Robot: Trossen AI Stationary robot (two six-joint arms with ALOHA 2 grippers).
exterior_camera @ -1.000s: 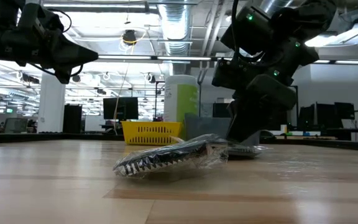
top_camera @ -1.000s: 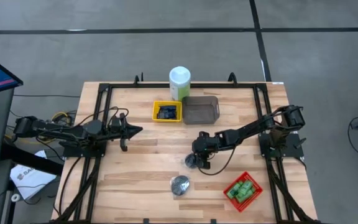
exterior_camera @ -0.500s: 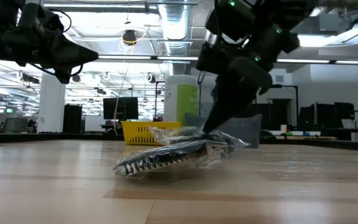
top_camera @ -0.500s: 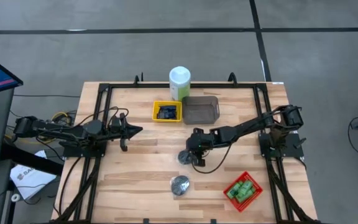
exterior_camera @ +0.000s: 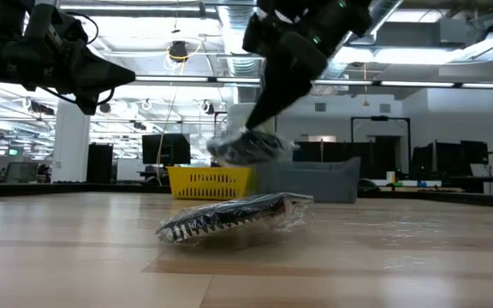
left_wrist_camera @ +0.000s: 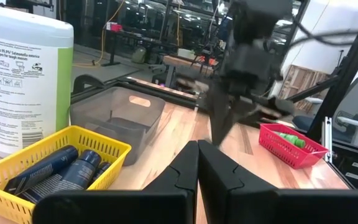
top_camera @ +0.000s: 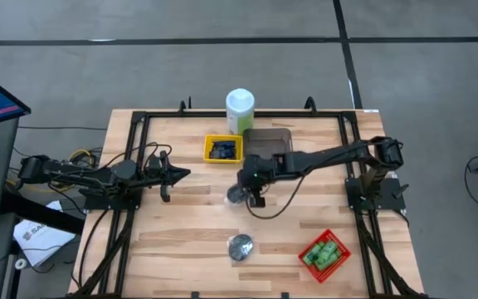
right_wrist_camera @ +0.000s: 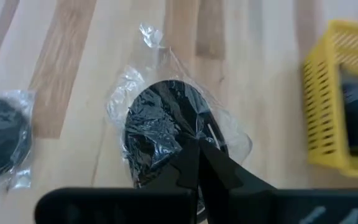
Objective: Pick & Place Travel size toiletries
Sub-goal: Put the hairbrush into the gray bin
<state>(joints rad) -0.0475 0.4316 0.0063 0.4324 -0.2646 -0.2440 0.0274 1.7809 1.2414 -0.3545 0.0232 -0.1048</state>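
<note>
Table: a pale wooden top is seen, framed by black rails; everything else stands on it or hangs over it.
Right arm: it is stretched across the table's middle toward the far trays.
Left arm: it is held at the table's left side, above the wood, away from all items.
Canister: a tall pale green one with a white lid is stood at the far edge, just behind the trays.
Grey tray: it is set beside the yellow tray, on its right in the high view.
Yellow tray: dark blue tubes are laid inside it.
Red tray: it is placed near the front right corner, with green bottles inside.
Right gripper: its fingers are closed on the clear wrap of a held disc, which is lifted clear of the wood, in front of the yellow tray.
Left gripper: its fingers are closed and nothing is held.
Lying disc: a second wrapped disc is left flat on the wood near the front edge, well apart from the grippers.
</note>
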